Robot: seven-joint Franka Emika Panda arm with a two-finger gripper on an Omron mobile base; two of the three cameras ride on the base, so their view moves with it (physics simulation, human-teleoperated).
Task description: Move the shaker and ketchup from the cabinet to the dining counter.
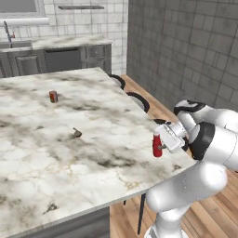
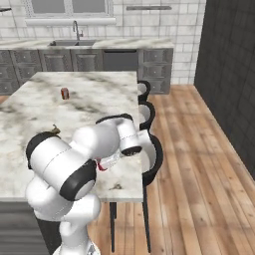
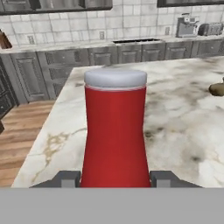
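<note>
The ketchup (image 3: 114,131), a red bottle with a pale grey top in the hand view, stands upright between my two fingertips. My gripper (image 3: 114,177) is shut on its lower body. In the left base view the ketchup (image 1: 157,145) and gripper (image 1: 162,146) are over the right edge of the dining counter (image 1: 93,153), the white marble island. I cannot tell whether the bottle's base touches the marble. In the right base view my arm covers most of the ketchup (image 2: 101,166) over the dining counter (image 2: 99,104). The shaker and the cabinet are out of view.
A small red can-like item (image 1: 53,96) and a small brown object (image 1: 76,133) sit farther in on the island. Black stools (image 2: 149,149) line the island's side by the arm. Low drawer units and a sink (image 2: 69,42) run along the tiled back wall.
</note>
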